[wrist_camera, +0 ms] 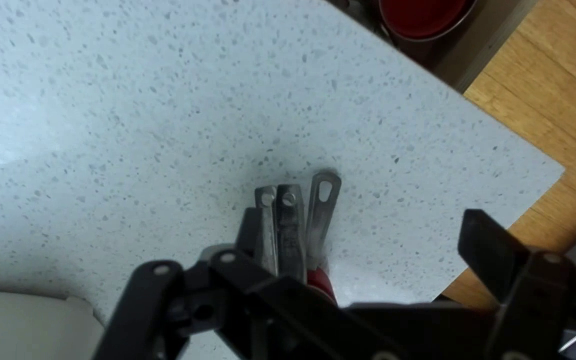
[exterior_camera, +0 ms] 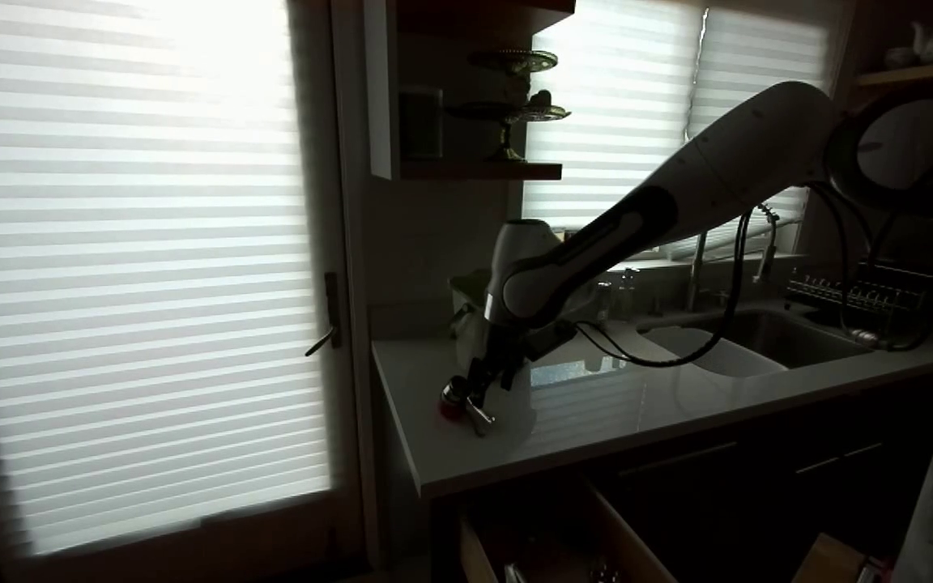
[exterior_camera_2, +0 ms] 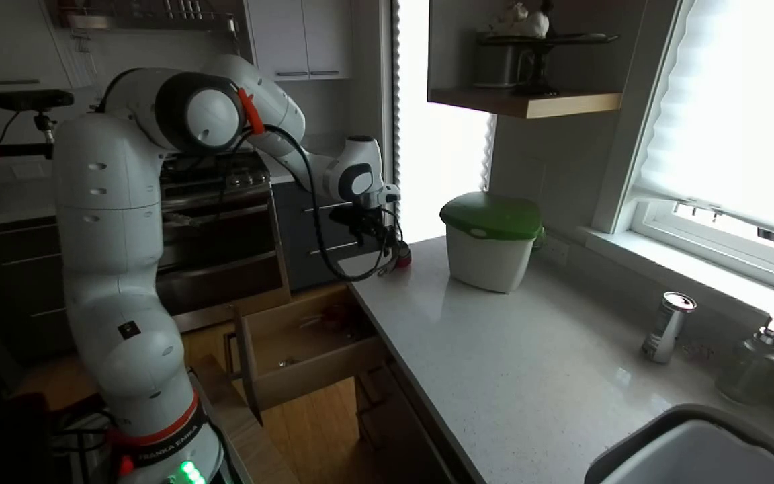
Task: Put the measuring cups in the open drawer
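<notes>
The measuring cups stand on the countertop near its end. In the wrist view their metal handles (wrist_camera: pixel 290 225) point up the picture, and a bit of red cup shows below them; the rest of the cups is hidden behind the gripper. They also show in both exterior views (exterior_camera: pixel 452 398) (exterior_camera_2: pixel 402 257). My gripper (wrist_camera: pixel 365 230) is open around the handles. The left finger is right beside them, and the right finger is well apart from them. The open drawer (exterior_camera_2: pixel 320 368) is below the counter's front edge, with some items inside. Its corner shows in the wrist view (wrist_camera: pixel 498 42).
A white bin with a green lid (exterior_camera_2: pixel 491 218) stands on the counter close to the gripper. A wooden shelf (exterior_camera_2: pixel 528 101) hangs above. A can (exterior_camera_2: pixel 669 329), a glass soap bottle (exterior_camera_2: pixel 750 370) and the sink (exterior_camera: pixel 815 340) are farther along. A red round item (wrist_camera: pixel 423 15) lies in the drawer.
</notes>
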`<state>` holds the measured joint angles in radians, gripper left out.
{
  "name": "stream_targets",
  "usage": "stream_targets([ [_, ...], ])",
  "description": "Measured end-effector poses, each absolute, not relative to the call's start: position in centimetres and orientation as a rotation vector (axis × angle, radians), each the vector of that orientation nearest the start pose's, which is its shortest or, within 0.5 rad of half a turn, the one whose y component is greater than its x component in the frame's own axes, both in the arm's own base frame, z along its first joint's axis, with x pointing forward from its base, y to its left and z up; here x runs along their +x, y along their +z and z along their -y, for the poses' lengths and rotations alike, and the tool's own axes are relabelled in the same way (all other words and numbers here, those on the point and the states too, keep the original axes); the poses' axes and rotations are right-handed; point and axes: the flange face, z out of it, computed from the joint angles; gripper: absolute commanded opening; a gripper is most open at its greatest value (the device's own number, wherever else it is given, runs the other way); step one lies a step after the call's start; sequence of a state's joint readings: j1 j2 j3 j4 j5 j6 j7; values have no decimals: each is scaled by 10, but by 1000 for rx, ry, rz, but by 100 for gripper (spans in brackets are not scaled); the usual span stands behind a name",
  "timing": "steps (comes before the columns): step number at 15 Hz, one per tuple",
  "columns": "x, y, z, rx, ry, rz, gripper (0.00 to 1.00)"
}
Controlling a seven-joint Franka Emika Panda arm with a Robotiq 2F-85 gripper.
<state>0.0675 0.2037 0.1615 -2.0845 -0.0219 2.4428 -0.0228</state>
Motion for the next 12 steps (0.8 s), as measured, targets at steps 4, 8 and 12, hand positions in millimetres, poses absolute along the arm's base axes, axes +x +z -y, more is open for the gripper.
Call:
stream_targets([
  [4,599,328,-130,-3057,-311,399,100],
  [8,617,309,-125,-3049,-363,396,100],
  [12,629,293,-120,-3055,-387,396,100],
])
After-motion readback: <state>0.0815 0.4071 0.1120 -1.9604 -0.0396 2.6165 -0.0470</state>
